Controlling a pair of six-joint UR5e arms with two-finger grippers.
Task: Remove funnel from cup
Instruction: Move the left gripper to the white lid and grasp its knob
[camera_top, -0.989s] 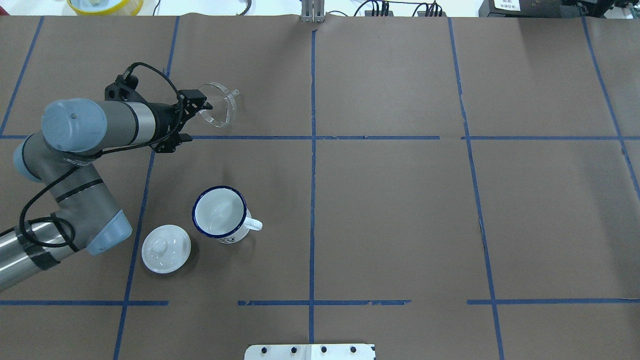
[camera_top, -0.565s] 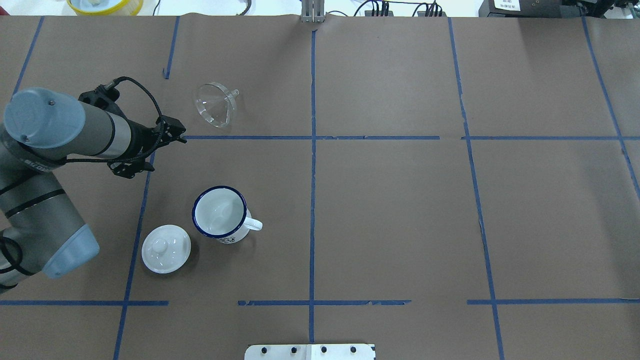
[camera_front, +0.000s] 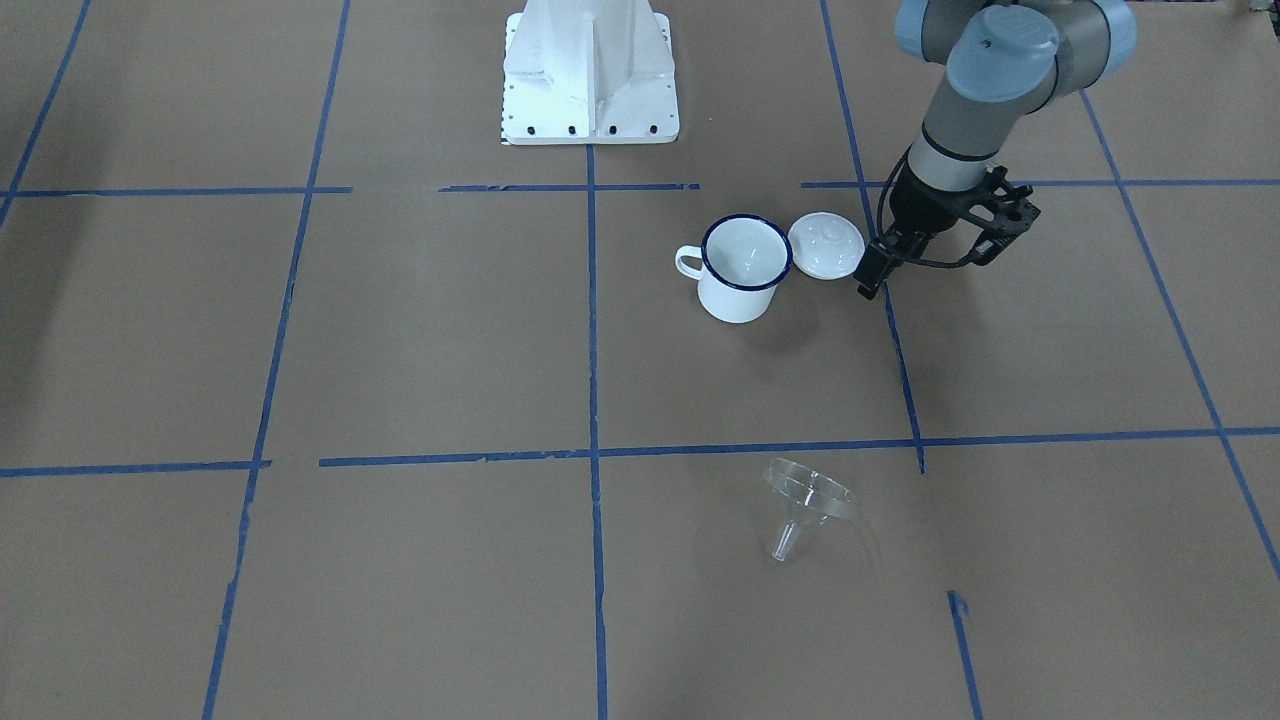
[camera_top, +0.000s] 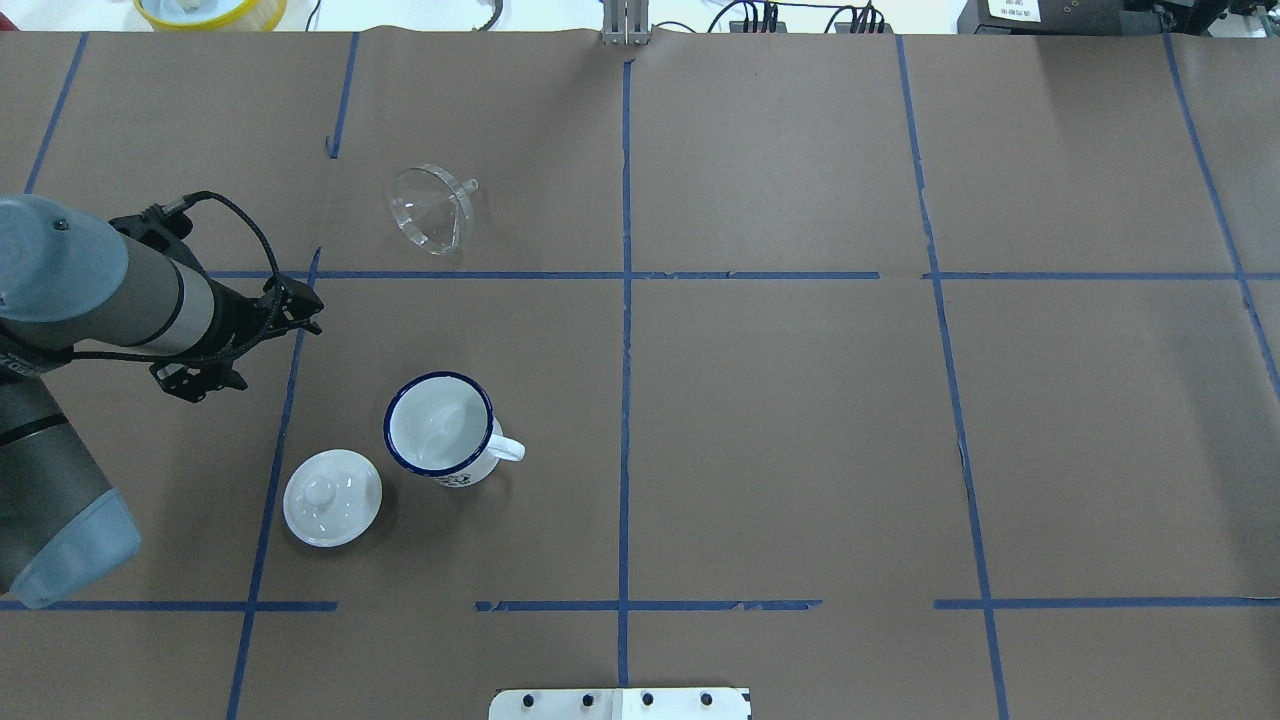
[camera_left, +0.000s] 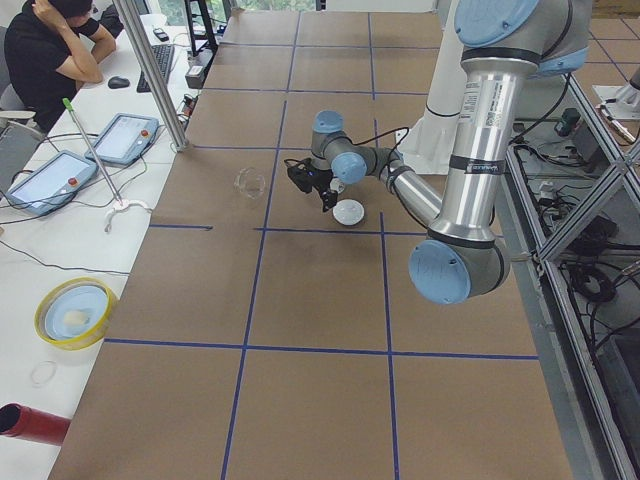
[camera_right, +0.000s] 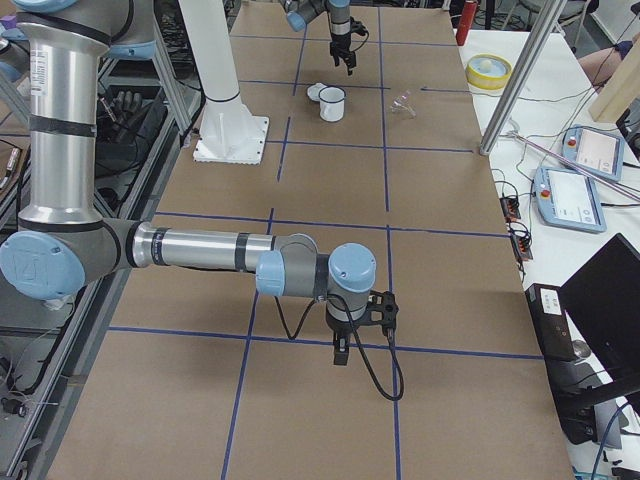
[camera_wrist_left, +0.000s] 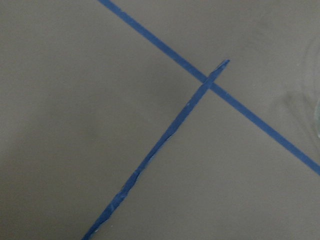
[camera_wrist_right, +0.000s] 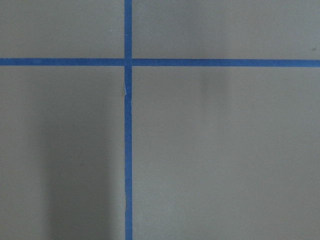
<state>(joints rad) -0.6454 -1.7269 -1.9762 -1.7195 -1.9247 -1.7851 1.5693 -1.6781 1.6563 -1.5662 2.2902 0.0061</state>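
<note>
The clear funnel (camera_top: 432, 208) lies on its side on the brown table, out of the cup; it also shows in the front view (camera_front: 805, 505). The white cup (camera_top: 440, 425) with a dark blue rim stands upright and empty nearer the robot, also in the front view (camera_front: 745, 265). My left gripper (camera_top: 305, 308) hangs above the table, left of both and apart from them, empty, jaws wide open; in the front view (camera_front: 868, 282) it is beside the lid. My right gripper (camera_right: 340, 352) shows only in the exterior right view, far from them; it is empty, jaws wide open.
A white domed lid (camera_top: 332, 497) with a knob lies just left of the cup. The robot's white base (camera_front: 590, 75) is behind them. A yellow bowl (camera_top: 210, 10) sits past the table's far edge. An operator (camera_left: 50, 50) sits at a side desk.
My left gripper has let go of the funnel and drawn back left and toward the robot. The funnel stays on its side where it was left. The cup and lid have not moved.
</note>
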